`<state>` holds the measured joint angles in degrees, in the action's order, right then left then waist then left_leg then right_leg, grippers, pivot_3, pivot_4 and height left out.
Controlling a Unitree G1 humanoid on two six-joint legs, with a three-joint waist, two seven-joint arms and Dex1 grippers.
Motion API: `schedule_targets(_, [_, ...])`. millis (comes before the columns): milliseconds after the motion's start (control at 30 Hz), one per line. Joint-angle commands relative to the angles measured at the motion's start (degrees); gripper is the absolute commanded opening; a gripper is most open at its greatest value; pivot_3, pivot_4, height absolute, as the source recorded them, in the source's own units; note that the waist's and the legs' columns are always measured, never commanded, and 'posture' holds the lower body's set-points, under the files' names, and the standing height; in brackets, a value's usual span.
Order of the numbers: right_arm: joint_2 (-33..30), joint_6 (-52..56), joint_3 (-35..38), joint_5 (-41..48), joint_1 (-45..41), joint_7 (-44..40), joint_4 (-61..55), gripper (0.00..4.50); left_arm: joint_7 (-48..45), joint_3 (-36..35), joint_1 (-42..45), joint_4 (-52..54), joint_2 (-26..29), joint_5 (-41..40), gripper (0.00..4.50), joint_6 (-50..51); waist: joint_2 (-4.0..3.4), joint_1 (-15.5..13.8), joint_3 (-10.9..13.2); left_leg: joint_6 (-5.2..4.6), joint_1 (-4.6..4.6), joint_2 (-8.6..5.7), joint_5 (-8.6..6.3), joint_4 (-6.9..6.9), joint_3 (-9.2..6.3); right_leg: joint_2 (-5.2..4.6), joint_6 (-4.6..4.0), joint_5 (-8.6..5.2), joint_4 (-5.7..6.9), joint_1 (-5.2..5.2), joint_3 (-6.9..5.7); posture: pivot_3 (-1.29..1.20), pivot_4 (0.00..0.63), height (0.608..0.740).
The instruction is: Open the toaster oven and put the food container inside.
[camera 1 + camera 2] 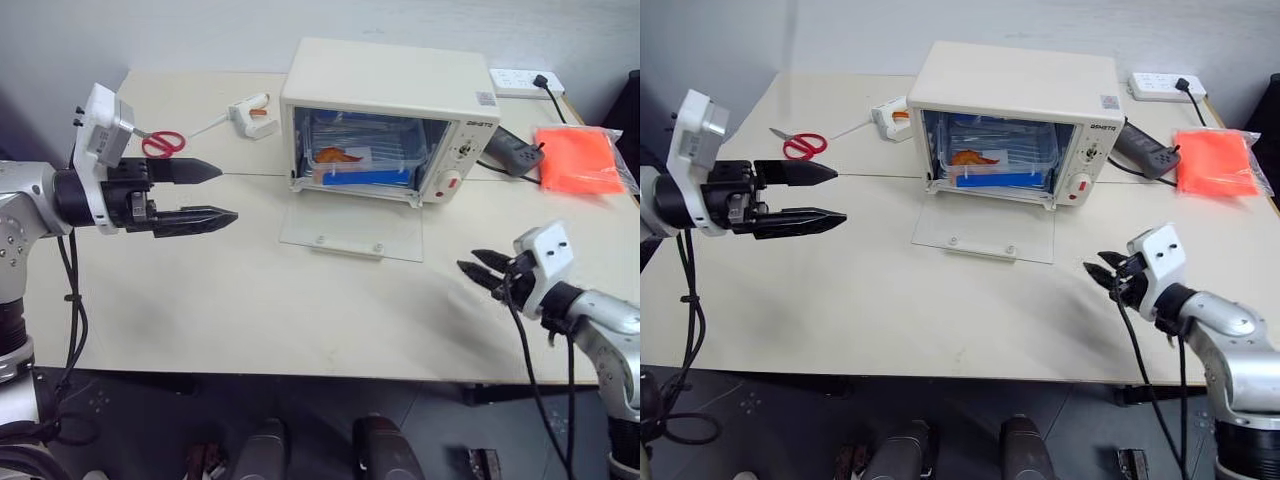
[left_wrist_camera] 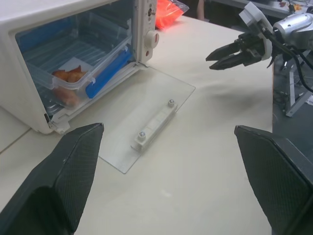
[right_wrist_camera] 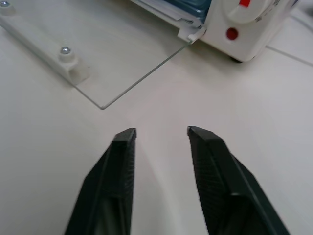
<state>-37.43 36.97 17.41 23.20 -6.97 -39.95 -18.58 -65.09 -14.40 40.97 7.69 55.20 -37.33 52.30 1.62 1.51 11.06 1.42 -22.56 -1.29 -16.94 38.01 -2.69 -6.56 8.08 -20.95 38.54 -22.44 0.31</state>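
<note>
Cream-white boxy toaster oven (image 1: 385, 118) has its glass drop-down door (image 1: 352, 228) lying flat; the clear blue-clipped food container (image 1: 362, 160) sits inside it; both steps look done; left gripper (image 1: 196, 195) and right gripper (image 1: 477, 268), either side of the oven, hold nothing, fingers parted.

A robotics laboratory or test room arranged as a mock kitchen counter. A plain beige table (image 1: 250, 310) stands against a bare grey wall, carrying a toaster oven (image 1: 385, 120), red-handled scissors (image 1: 162, 144), a white power strip (image 1: 525, 82) with a plugged cable, and an orange plastic bag (image 1: 580, 158). Loose cabling hangs over a dark floor.
</note>
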Motion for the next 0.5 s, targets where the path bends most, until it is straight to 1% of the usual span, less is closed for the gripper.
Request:
schedule_targets(33, [1.7, -2.6, -3.1, -2.3, 0.0, 3.3, -2.1, 2.81, 1.4, -1.8, 1.3, 1.7, 1.1, -1.5, 4.5, -0.9, 0.0, 0.1, 0.0, 0.0, 0.02, 0.0, 0.0, -0.01, -0.01, 0.0, 0.0, 0.0, 0.01, 0.0, 0.0, 0.0, 0.15, 0.74])
schedule_targets(133, [3.5, -3.7, -5.4, -3.9, -0.4, 5.8, -1.5, 3.79, 2.5, -1.2, 1.2, 2.1, 1.4, -0.5, 4.5, -2.2, 0.0, 0.1, 0.0, 0.0, 0.05, 0.01, 0.0, -0.04, 0.03, 0.01, 0.0, 0.0, 0.02, -0.02, 0.03, 0.0, 0.15, 0.74])
schedule_targets(167, [4.2, -3.6, -5.7, -3.5, -0.4, 6.1, -1.7, 3.8, 3.0, -0.9, 1.3, 2.0, 1.3, -0.1, 4.5, -2.7, 0.0, 0.1, 0.0, 0.0, 0.05, 0.01, 0.0, -0.05, 0.04, 0.01, 0.0, 0.0, 0.02, -0.03, 0.03, 0.0, 0.15, 0.74])
schedule_targets(233, [5.3, -3.2, -5.5, -1.8, -0.1, 6.1, -2.5, 3.59, 3.7, -0.5, 1.8, 1.7, 1.0, -0.2, 4.5, -3.2, 0.0, 0.0, 0.0, 0.0, 0.04, 0.0, 0.0, -0.05, 0.04, 0.01, 0.0, 0.0, 0.01, -0.03, 0.03, 0.0, 0.15, 0.74])
schedule_targets(333, [6.1, -3.4, -6.3, -2.0, 0.6, 6.7, -3.3, 2.6, 4.5, -0.2, 2.5, 1.3, 0.7, -0.7, 4.5, -3.3, 0.0, 0.0, 0.0, 0.0, 0.04, -0.01, 0.0, -0.06, 0.03, 0.0, 0.0, 0.0, -0.01, -0.02, 0.02, 0.0, 0.15, 0.74])
schedule_targets(500, [7.8, -5.3, -10.9, -3.4, 2.3, 6.7, -3.8, 0.87, 4.1, 0.3, 2.9, 0.8, 1.1, -0.8, 4.5, -4.0, 0.0, 0.1, 0.0, 0.0, 0.05, 0.0, 0.0, -0.07, 0.03, 0.01, 0.0, 0.0, 0.0, -0.02, 0.02, 0.0, 0.15, 0.74])
